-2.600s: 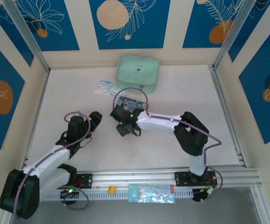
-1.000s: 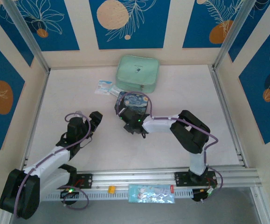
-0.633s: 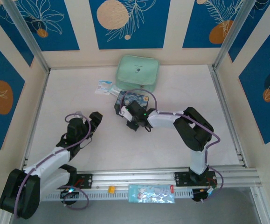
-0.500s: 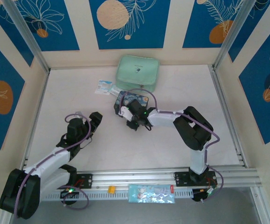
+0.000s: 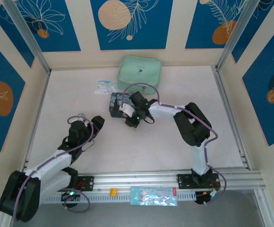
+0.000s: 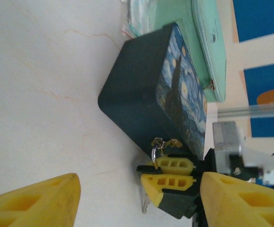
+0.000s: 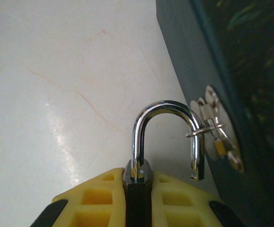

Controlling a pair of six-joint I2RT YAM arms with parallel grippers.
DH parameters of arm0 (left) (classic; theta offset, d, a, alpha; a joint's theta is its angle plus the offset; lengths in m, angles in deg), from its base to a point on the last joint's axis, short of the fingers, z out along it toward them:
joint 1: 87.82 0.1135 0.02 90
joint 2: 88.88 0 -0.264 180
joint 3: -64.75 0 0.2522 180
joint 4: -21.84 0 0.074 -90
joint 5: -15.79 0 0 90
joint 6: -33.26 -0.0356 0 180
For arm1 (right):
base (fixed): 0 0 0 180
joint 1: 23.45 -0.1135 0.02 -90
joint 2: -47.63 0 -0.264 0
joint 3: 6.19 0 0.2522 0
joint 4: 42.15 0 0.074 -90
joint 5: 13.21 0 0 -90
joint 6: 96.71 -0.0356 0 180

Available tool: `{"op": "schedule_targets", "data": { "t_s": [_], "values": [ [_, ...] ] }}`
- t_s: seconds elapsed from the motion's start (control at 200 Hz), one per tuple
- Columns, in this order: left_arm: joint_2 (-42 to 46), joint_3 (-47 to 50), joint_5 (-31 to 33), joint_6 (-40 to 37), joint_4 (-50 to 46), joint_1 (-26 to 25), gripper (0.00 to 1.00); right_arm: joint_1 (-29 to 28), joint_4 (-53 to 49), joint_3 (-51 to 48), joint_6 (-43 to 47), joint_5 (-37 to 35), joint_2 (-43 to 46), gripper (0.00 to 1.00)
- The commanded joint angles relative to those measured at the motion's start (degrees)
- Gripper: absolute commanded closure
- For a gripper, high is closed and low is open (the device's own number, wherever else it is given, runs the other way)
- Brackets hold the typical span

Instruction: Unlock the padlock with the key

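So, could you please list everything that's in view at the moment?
padlock: one, dark body and silvery shackle, at the tin's clasp
tin: one, dark blue with swirl painting, mid-table
pouch: one, mint green, beyond the tin
packets: small pile, white and blue, left of the pouch
flat packet: one, light blue, on the near rail
yellow piece: one, on the near rail
left end effector: yellow fingers, open, left of the tin
right end effector: yellow fingers, shut on the padlock

Lab test cell; aluminium rails, blue-patterned wall panels.
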Motion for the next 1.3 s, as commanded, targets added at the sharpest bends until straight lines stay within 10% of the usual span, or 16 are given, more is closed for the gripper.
{"op": "schedule_targets", "data": {
  "t_s": [0.0, 0.51, 1.055, 1.296],
  "values": [
    [-5.4, -1.3, 1.3, -1.6, 8.0, -3.5, 0.38, 0.1, -3.3, 0.9, -1.6, 6.1, -0.5, 1.0],
    [-37.4, -9.9, 6.4, 1.7, 36.0, -13.7, 0.56, 0.1, -2.2, 0.8, -2.4, 8.2, -0.1, 1.0],
    [-47.1, -10.4, 7.6, 5.6, 44.1, -14.2, 0.7, -0.7, 0.6, -0.5, -5.5, 11.7, 1.1, 1.0],
    [-52.1, -8.7, 7.9, 8.2, 51.4, -14.1, 0.96, -0.9, 0.6, -0.3, -6.3, 12.0, 1.1, 1.0]
  ]
}}
